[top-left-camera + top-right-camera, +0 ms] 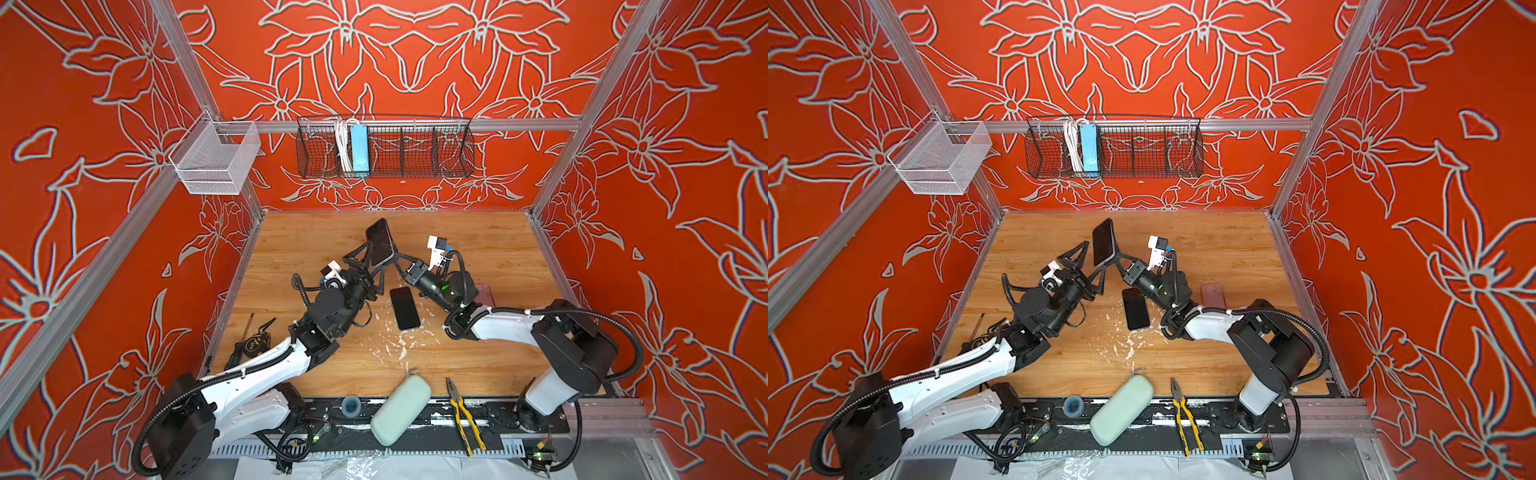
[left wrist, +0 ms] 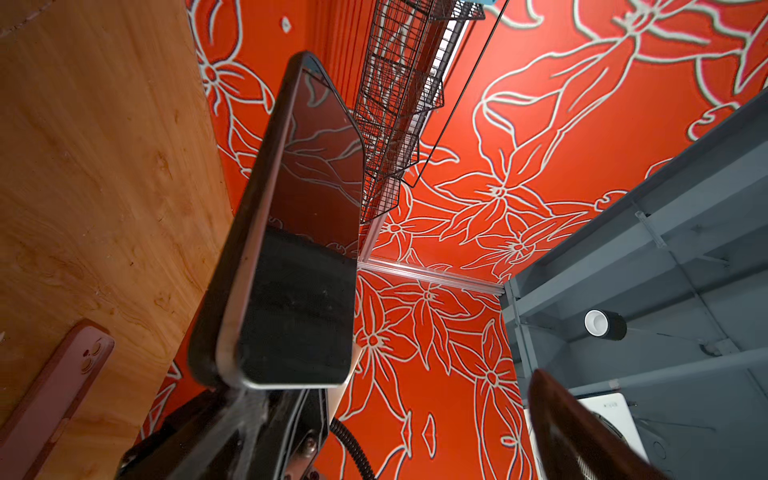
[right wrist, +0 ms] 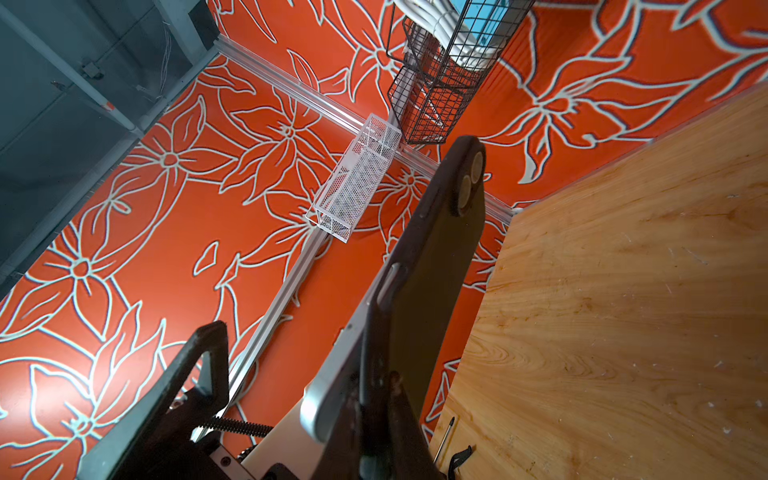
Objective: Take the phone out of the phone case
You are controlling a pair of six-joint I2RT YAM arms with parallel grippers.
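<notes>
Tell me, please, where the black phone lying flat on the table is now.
In both top views the flat phone lies near the middle of the wooden table, nearer the camera than the raised cased phone, just left of the right arm.

A black wire basket (image 1: 415, 160) on the rear wall held a blue power strip (image 1: 359, 149). A pale green oval pouch (image 1: 401, 409) lay beside yellow-handled pliers (image 1: 457, 399) at the wooden tabletop's (image 1: 478, 357) front edge.
</notes>
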